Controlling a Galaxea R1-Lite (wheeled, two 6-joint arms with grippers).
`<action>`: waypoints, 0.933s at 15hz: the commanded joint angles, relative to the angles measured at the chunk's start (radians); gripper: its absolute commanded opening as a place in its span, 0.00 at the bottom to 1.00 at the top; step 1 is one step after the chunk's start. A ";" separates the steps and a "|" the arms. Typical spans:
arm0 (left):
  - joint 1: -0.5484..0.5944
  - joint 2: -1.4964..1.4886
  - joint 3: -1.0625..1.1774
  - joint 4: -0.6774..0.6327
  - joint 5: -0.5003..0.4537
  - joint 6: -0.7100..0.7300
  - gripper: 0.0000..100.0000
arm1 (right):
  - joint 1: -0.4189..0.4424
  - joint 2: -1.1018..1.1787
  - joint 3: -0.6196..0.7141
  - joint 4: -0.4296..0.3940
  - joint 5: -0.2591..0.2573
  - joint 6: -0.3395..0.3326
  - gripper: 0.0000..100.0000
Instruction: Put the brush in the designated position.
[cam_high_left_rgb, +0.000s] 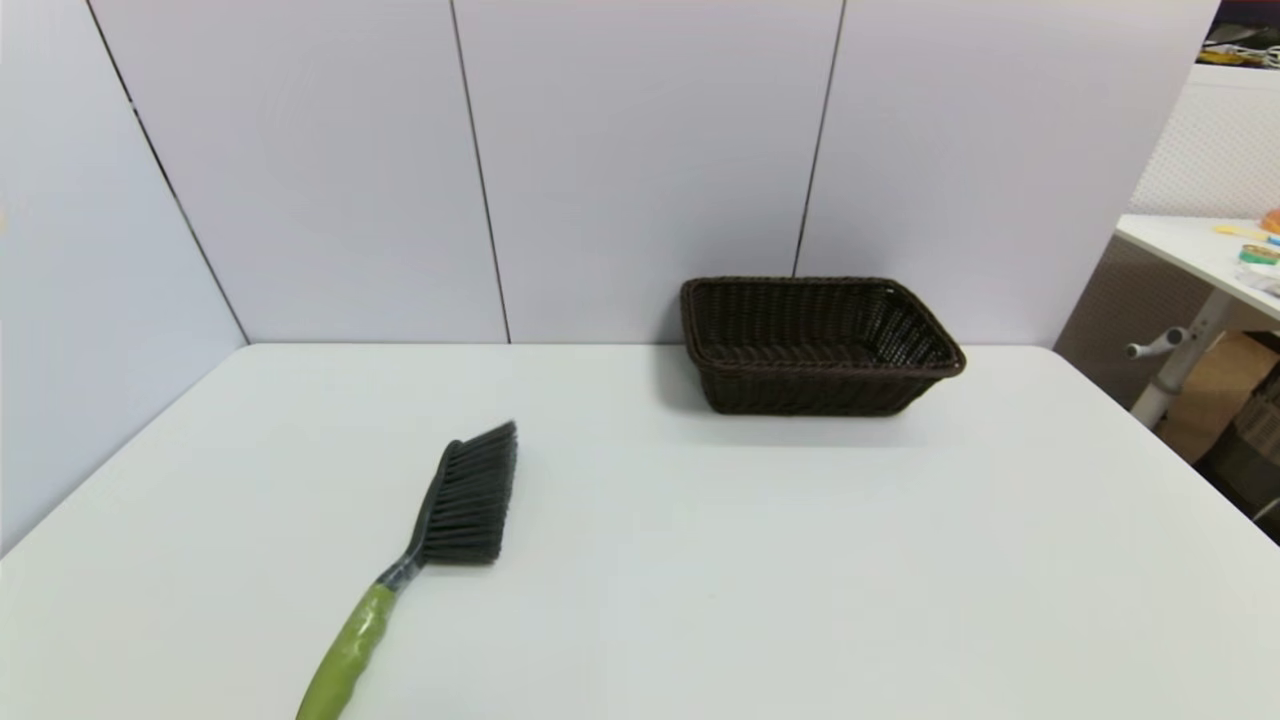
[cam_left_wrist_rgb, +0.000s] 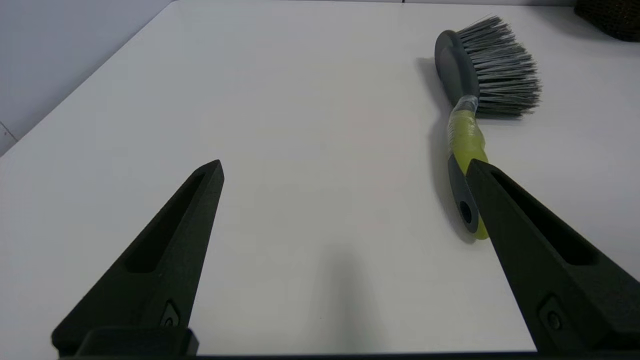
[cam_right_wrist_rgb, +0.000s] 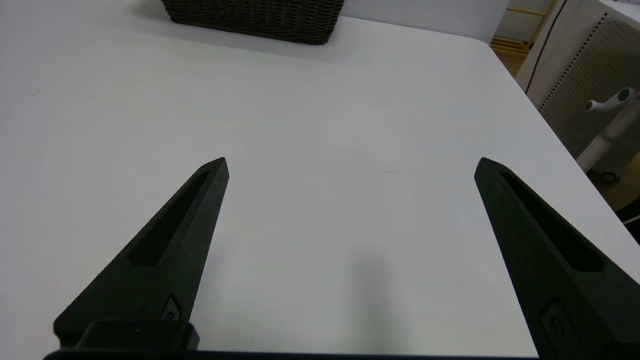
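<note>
The brush (cam_high_left_rgb: 420, 555) is lying flat on the white counter (cam_high_left_rgb: 800, 560), on the robot's left side and near the front edge. Its handle is curved and olive-green, and the handle's end is running out of the head view at the bottom. In the left wrist view the brush (cam_left_wrist_rgb: 467, 125) is showing more detail: the handle has a dark grey underside with a small hanging hole at its end, and some clear glossy wrapping is covering the place where the green part is meeting the dark grey neck. The bristles are long, black and grey, and they are pointing to the robot's right, toward the side where the basket is standing (they are spreading a little like a fan).

The dark brown woven basket (cam_high_left_rgb: 815, 345) is standing at the back of the counter, to the right of the middle, close to the wall panels (cam_high_left_rgb: 640, 170). It is well apart from the brush.

The left pincer (cam_left_wrist_rgb: 345, 167) is hanging above the counter with its two black fingers spread wide, holding nothing; the handle's end is lying just beside one finger in this view, partly hidden behind it. The right pincer (cam_right_wrist_rgb: 350, 165) is also hanging over bare counter with its fingers spread wide, and the basket (cam_right_wrist_rgb: 255, 20) is showing farther away from it.
</note>
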 joint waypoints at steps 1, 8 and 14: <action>-0.020 0.269 -0.258 0.145 0.000 0.038 1.00 | 0.000 0.001 0.002 0.000 0.001 -0.001 1.00; -0.097 0.816 -0.629 0.360 -0.003 0.135 1.00 | 0.000 0.001 0.002 0.000 0.001 -0.001 1.00; -0.117 1.102 -0.799 0.492 -0.120 0.250 1.00 | 0.000 0.001 0.002 0.000 0.001 -0.001 1.00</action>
